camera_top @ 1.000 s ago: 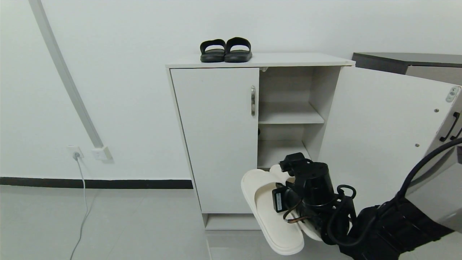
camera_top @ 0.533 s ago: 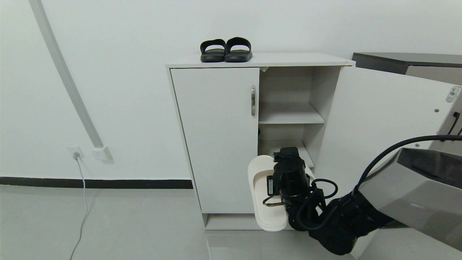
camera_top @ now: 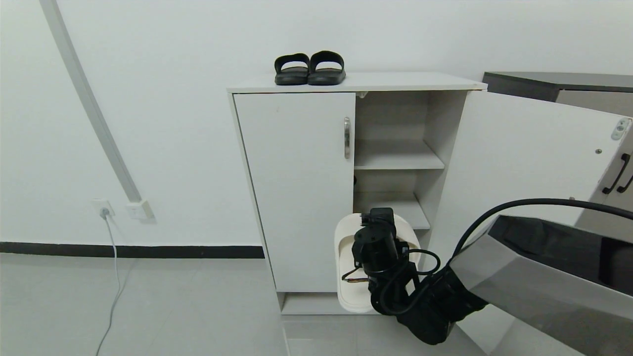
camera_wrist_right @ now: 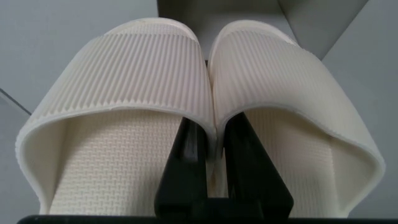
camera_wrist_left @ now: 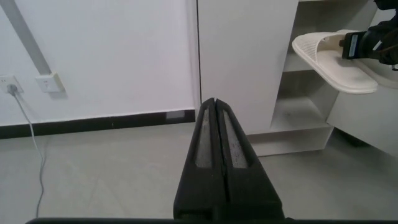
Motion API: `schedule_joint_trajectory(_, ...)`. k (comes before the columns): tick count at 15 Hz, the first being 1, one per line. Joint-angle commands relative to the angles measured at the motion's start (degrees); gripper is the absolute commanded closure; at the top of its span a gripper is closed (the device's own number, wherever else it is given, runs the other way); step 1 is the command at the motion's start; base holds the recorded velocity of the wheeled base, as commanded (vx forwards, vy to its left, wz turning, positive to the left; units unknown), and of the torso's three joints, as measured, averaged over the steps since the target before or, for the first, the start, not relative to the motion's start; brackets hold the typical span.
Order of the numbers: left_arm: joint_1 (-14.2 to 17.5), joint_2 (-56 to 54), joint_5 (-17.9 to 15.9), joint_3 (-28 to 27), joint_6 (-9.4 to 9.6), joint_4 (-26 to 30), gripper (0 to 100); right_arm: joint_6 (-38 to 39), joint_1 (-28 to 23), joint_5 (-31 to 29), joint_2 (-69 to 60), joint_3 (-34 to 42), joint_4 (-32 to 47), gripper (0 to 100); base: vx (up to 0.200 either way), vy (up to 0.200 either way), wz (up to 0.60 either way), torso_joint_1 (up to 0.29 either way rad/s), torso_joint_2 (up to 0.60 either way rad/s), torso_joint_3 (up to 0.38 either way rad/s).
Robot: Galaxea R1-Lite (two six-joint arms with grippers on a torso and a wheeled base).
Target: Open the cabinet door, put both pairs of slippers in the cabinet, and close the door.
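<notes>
A white cabinet [camera_top: 296, 198] stands against the wall with its left door shut and its right door [camera_top: 519, 163] swung wide open. A pair of black slippers [camera_top: 309, 68] sits on its top. My right gripper [camera_wrist_right: 213, 146] is shut on the inner edges of a pair of white slippers [camera_wrist_right: 124, 81], held side by side. They hang at the mouth of the cabinet's lowest compartment [camera_top: 348, 282], just under the lower shelf [camera_top: 395, 210]; they also show as the white slippers [camera_wrist_left: 333, 59]. My left gripper [camera_wrist_left: 215, 106] is shut on nothing, held level well above the floor, back from the cabinet.
Two bare shelves [camera_top: 395, 157] show inside the open half. A wall socket with a hanging cable [camera_top: 105, 212] is to the left. A dark-topped unit [camera_top: 554, 81] stands behind the open door. Grey tiled floor [camera_top: 173, 306] spreads out left of the cabinet.
My right arm has carried the white slippers up and forward from in front of the cabinet's base into the open doorway. The black slippers and the doors have stayed put.
</notes>
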Motion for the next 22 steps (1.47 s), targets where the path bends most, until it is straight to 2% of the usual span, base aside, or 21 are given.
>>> schedule_joint_trajectory(1,0.0,0.1,0.0,-0.1,-0.03,0.0,100,0.0,0.0,0.0,0.2,0.0,0.0,100,0.000,0.000,0.00,0.000,0.00,0.000)
schedule_joint_trajectory(4,0.0,0.1,0.0,0.0,-0.03,0.0,100,0.0,0.0,0.0,0.3,0.2,0.0,100,0.000,0.000,0.00,0.000,0.00,0.000)
schedule_joint_trajectory(13,0.0,0.1,0.1,0.0,-0.03,0.0,100,0.0,-0.1,0.1,2.0,0.4,-0.3,100,0.000,-0.200,0.00,0.002,0.00,0.001)
schedule_joint_trajectory(19,0.0,0.1,0.1,0.0,-0.03,0.0,100,-5.8,-0.6,3.2,6.3,0.2,-8.8,100,0.000,0.000,0.00,0.000,0.00,0.000)
schedule_joint_trajectory(22,0.0,0.1,0.1,0.0,-0.03,0.0,100,-6.0,-1.0,5.4,6.8,0.0,-8.8,100,0.000,0.000,0.00,0.000,0.00,0.000)
